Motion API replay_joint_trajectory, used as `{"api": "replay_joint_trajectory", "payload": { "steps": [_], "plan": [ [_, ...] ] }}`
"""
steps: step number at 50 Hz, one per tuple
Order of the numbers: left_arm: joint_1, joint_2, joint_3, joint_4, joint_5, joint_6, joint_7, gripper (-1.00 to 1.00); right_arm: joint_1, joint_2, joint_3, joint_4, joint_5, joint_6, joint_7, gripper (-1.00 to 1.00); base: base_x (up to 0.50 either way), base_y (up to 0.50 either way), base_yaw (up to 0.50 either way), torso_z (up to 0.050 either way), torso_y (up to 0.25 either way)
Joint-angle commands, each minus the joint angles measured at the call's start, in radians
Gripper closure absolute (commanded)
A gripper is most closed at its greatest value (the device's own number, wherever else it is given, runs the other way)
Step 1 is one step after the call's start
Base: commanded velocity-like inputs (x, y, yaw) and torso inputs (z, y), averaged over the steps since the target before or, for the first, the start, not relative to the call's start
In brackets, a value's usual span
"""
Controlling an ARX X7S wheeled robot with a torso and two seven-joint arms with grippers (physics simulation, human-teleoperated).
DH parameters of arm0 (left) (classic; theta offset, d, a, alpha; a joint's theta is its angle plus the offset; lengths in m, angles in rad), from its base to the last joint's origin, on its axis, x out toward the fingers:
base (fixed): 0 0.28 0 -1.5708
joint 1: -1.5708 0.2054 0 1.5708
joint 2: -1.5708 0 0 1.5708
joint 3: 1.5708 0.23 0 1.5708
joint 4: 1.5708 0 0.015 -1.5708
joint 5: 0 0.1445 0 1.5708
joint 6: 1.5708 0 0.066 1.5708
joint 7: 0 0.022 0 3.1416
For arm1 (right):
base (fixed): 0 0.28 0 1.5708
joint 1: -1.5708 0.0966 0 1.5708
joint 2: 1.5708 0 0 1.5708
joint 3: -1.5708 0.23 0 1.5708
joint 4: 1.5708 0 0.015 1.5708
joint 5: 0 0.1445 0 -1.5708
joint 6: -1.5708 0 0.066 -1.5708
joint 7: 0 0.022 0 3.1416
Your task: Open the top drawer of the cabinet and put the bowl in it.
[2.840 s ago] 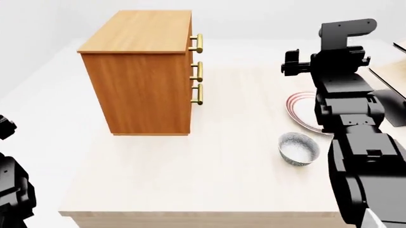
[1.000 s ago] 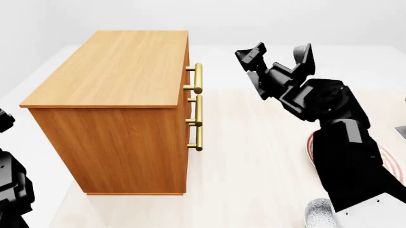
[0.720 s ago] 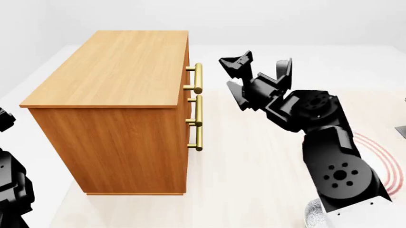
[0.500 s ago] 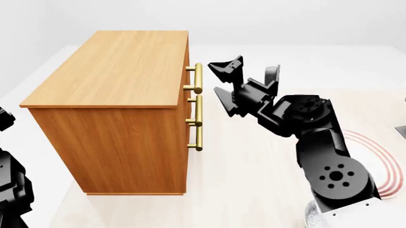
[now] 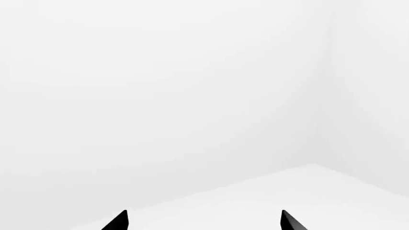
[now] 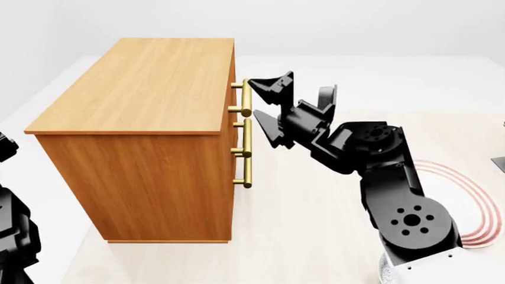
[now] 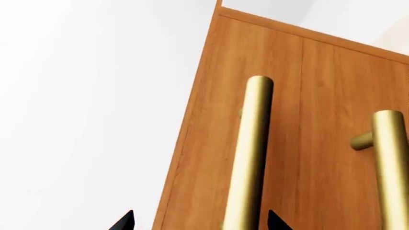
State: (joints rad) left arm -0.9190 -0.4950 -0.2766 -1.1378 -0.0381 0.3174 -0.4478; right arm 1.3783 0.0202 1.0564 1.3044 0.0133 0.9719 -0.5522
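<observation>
The orange-brown cabinet (image 6: 142,130) stands at the left in the head view, its three brass handles facing right. The top drawer (image 7: 217,143) is closed. My right gripper (image 6: 262,105) is open right at the top drawer's handle (image 6: 246,97), one finger above it and one below. In the right wrist view that handle (image 7: 250,158) lies between the gripper's (image 7: 199,223) fingertips, close to one of them. Only a speckled sliver of the bowl (image 6: 384,269) shows behind the right arm. My left gripper (image 5: 203,221) is open on nothing, facing white walls.
A white plate with red rings (image 6: 477,204) lies on the pale tabletop (image 6: 308,213) at the right, partly behind the right arm. The middle handle (image 7: 391,167) runs beside the top one. My left arm (image 6: 14,236) hangs at the lower left edge.
The head view has closed in on the cabinet. My right gripper has swung left across the table, from well clear of the cabinet to the top handle, staying open.
</observation>
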Motion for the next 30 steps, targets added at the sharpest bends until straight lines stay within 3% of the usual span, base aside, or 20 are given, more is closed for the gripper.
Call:
{"api": "replay_joint_trajectory", "payload": {
  "steps": [1, 20, 30],
  "plan": [
    [0.016, 0.001, -0.004, 0.036, -0.006, -0.017, 0.005, -1.00, -0.018, -0.019, -0.024, 0.004, 0.012, -0.025, 0.011, -1.00, 0.00, 0.00, 0.00, 0.000, 0.000],
    [0.036, 0.002, -0.011, 0.086, -0.016, -0.045, 0.006, -1.00, -0.065, -0.020, -0.264, 0.004, 0.243, -0.052, 0.059, -1.00, 0.00, 0.00, 0.00, 0.000, 0.000],
    [0.023, 0.000, -0.008, 0.053, -0.012, -0.024, 0.007, -1.00, -0.067, -0.020, -0.317, 0.004, 0.292, -0.061, 0.063, -1.00, 0.00, 0.00, 0.00, 0.000, 0.000]
  ]
}}
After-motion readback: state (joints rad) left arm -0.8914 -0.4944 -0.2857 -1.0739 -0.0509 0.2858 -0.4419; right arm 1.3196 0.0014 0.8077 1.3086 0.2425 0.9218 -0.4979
